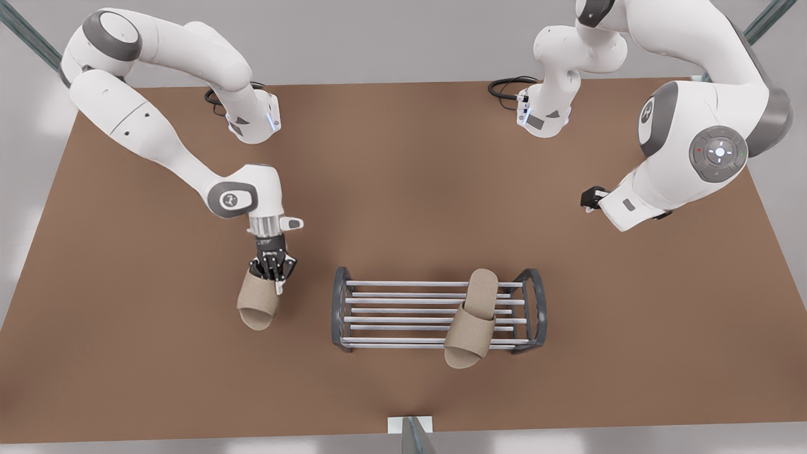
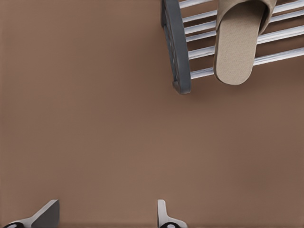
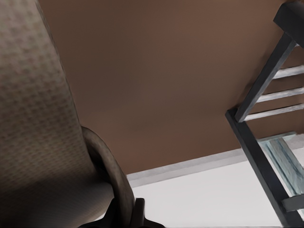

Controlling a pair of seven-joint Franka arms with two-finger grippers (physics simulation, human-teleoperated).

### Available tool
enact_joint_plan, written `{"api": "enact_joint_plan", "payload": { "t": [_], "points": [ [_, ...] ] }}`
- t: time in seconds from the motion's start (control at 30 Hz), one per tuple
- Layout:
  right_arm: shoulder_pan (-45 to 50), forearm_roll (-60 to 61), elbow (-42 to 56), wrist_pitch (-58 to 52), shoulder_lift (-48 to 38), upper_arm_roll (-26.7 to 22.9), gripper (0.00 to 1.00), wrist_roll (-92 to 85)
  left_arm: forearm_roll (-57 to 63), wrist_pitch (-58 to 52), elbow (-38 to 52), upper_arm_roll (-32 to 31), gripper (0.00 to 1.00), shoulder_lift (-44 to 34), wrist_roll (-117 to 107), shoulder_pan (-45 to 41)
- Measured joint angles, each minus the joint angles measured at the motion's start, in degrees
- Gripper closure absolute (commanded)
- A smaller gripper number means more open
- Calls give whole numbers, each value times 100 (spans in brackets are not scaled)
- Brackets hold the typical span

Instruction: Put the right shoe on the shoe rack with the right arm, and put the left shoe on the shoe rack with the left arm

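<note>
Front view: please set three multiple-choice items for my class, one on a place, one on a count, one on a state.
1. On the low silver-rod shoe rack, the beige fabric open-toe slipper lies toward the front view's: A left end; B middle; C right end.
2. Slippers on the rack: A none; B one; C two.
3. The right gripper is: A open; B shut on the other beige slipper; C touching the rack.
Answers: C, it lies by the right end frame; B, the other slipper is off the rack; B, the gripper clamps its strap. The left gripper waits open, off to the front view's right.
</note>
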Motion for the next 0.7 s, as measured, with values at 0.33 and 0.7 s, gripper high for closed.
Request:
{"api": "enact_joint_plan", "payload": {
  "t": [0.33,0.7],
  "points": [
    [-680,548,54,1400,-1050,915,74,-9,45,-1,-2,-79,0,-39,-55,16],
    [-319,2090,835,2495,-1145,1490,74,14,147,3,-3,-150,0,-64,-97,16]
  ]
}}
